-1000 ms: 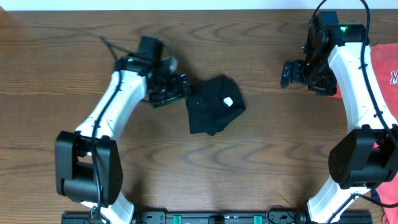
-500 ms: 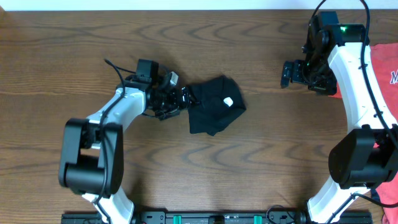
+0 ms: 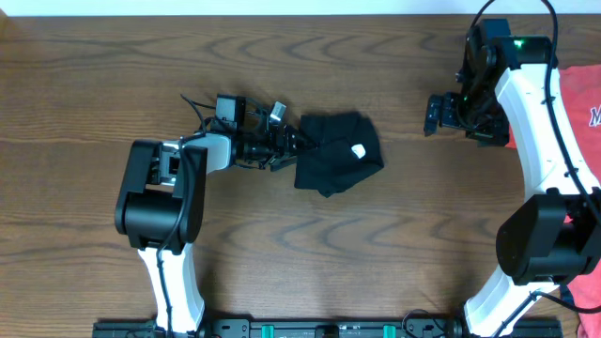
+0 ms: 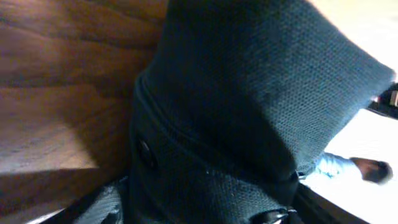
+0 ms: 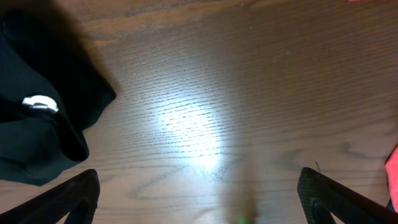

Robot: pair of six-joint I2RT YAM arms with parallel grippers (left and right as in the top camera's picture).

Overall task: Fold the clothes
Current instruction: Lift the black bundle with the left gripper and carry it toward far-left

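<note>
The clothes (image 3: 338,155) are a black garment bunched into a compact bundle at the table's middle, with a small white label (image 3: 358,149) on top. My left gripper (image 3: 300,145) lies low and points right, pressed against the bundle's left edge. In the left wrist view the dark knit fabric (image 4: 249,93) fills the middle of the frame. It sits between the wide-set fingers (image 4: 93,208) of the left gripper (image 4: 199,211), which is closing. My right gripper (image 3: 430,113) hovers open to the right of the bundle, its jaws wide over bare wood (image 5: 199,199). The garment (image 5: 37,124) shows at that view's left edge.
A red-orange T-shirt (image 3: 582,103) with white lettering lies at the table's right edge, under the right arm. Its edge shows in the right wrist view (image 5: 393,168). The left arm is folded back on itself near the table's left middle.
My left arm has swung down and right, its gripper pushing into the black bundle, which has shifted a little to the right. The right arm has not moved.
</note>
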